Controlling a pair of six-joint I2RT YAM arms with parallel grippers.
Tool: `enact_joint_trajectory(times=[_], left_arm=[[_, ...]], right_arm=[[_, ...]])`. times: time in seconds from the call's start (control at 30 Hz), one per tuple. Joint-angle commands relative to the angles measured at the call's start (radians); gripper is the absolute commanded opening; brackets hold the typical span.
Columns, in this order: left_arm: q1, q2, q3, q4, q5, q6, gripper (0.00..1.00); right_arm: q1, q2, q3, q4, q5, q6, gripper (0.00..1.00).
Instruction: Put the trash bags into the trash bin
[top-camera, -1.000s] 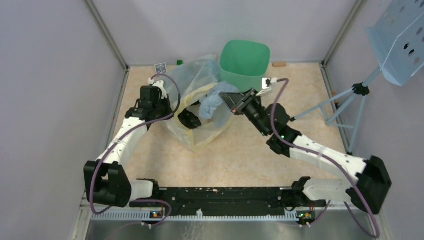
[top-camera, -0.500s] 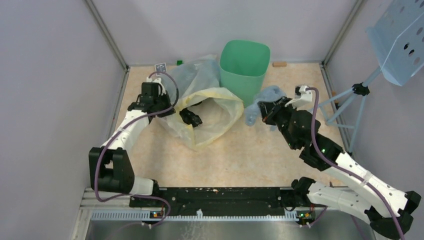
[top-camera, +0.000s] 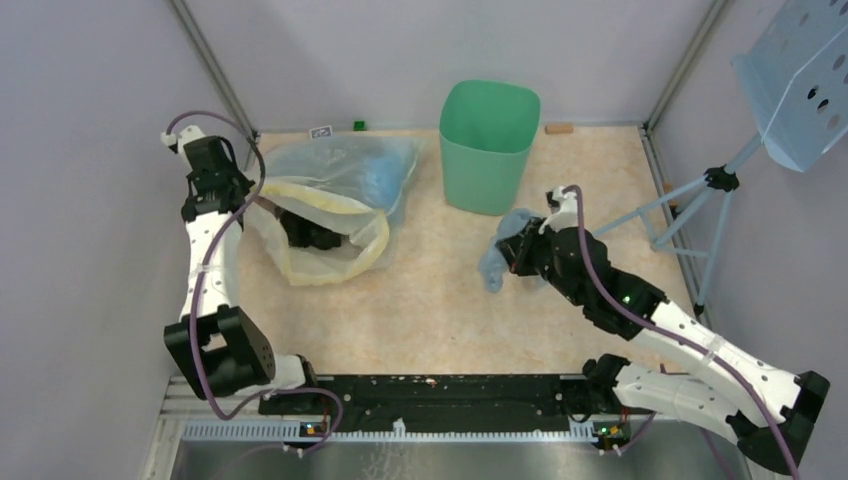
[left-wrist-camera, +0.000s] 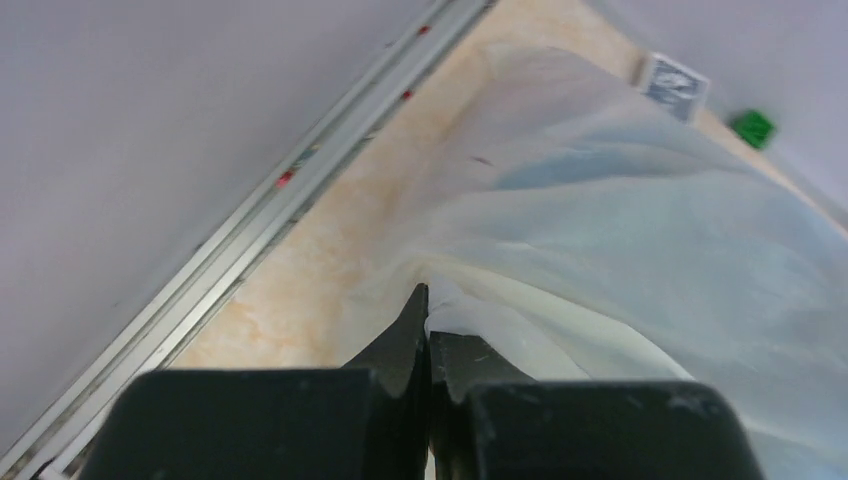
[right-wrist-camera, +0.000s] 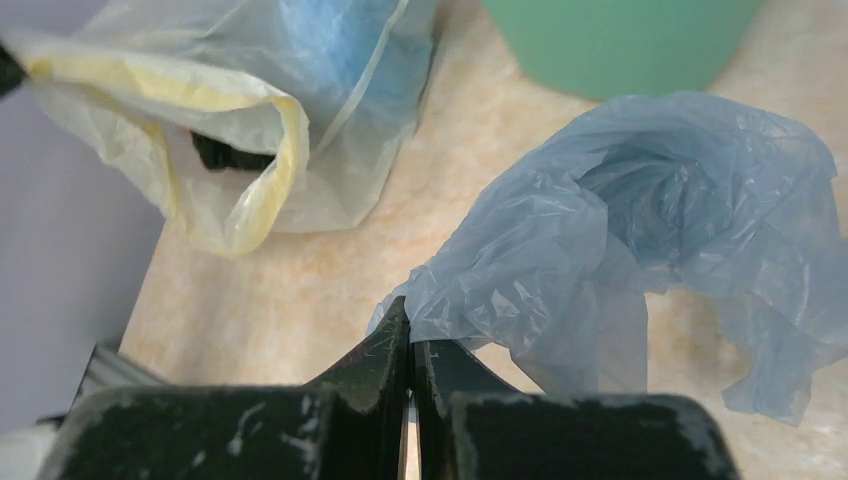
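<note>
Beige tabletop (top-camera: 440, 300): right gripper (right-wrist-camera: 410, 340) clamped on trash bag (right-wrist-camera: 640, 220); raise above trash bin (top-camera: 487, 160) rim before release; left gripper (left-wrist-camera: 428, 320) pinching clear bag (left-wrist-camera: 640, 230)

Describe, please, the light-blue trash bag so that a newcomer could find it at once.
Find the mint-green trash bin at the back of the table. Just in front of it hangs a crumpled light-blue bag, pinched at one edge by the right gripper. Unlike the bigger clear bag to its left, it has no yellow rim.
</note>
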Motion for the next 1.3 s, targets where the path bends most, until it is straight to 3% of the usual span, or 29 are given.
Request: enact_joint_trajectory(times=[0.0,0.03,0.1,0.17,0.2,0.27,0.33,0.57,0.67,0.83,1.0,1.13,1.23,1.27], left_arm=[[-0.012,-0.096,0.013,0.085,0.182,0.030,0.02],[-0.015,-0.109,-0.003,0.085,0.265,0.018,0.14],[-0.031,-0.140,-0.043,0.070,0.368,0.003,0.52],[-0.074,-0.177,-0.067,0.022,0.365,0.026,0.90],[-0.104,-0.198,-0.076,-0.007,0.330,0.043,0.98],[-0.147,-0.246,-0.089,-0.055,0.284,0.073,0.99],[-0.184,-0.287,-0.081,-0.113,0.270,0.083,0.99],[-0.454,-0.368,-0.045,-0.261,0.168,0.070,0.99],[-0.515,-0.408,-0.041,-0.278,0.089,0.069,0.99],[-0.520,-0.447,-0.040,-0.300,0.026,0.116,0.99],[-0.520,-0.429,0.016,-0.415,0.093,0.153,0.99],[-0.520,-0.437,0.073,-0.522,-0.151,0.096,0.99],[-0.520,-0.505,0.063,-0.450,-0.089,0.122,0.99],[-0.520,-0.526,0.059,-0.411,0.012,0.132,0.99]], right_arm=[[-0.004,0.071,-0.001,0.089,-0.263,-0.057,0.00],[-0.004,0.092,-0.004,0.101,-0.299,-0.057,0.00],[-0.004,0.116,-0.007,0.101,-0.325,-0.057,0.10],[-0.004,0.134,-0.004,0.080,-0.333,-0.059,0.56],[-0.005,0.141,-0.001,0.052,-0.318,-0.058,0.70],[-0.004,0.144,0.013,-0.006,-0.273,-0.061,0.80],[-0.004,0.134,0.014,-0.053,-0.209,-0.069,0.81],[-0.021,0.097,-0.003,-0.197,0.002,-0.054,0.75],[-0.034,0.090,-0.042,-0.158,-0.059,-0.079,0.72],[-0.035,0.200,-0.093,-0.019,-0.343,-0.115,0.65],[-0.031,0.354,-0.083,0.012,-0.402,-0.109,0.65],[-0.018,0.374,-0.066,0.015,-0.373,-0.125,0.69],[-0.019,0.368,-0.061,0.015,-0.347,-0.140,0.69],[-0.019,0.367,-0.056,0.004,-0.340,-0.144,0.69]])
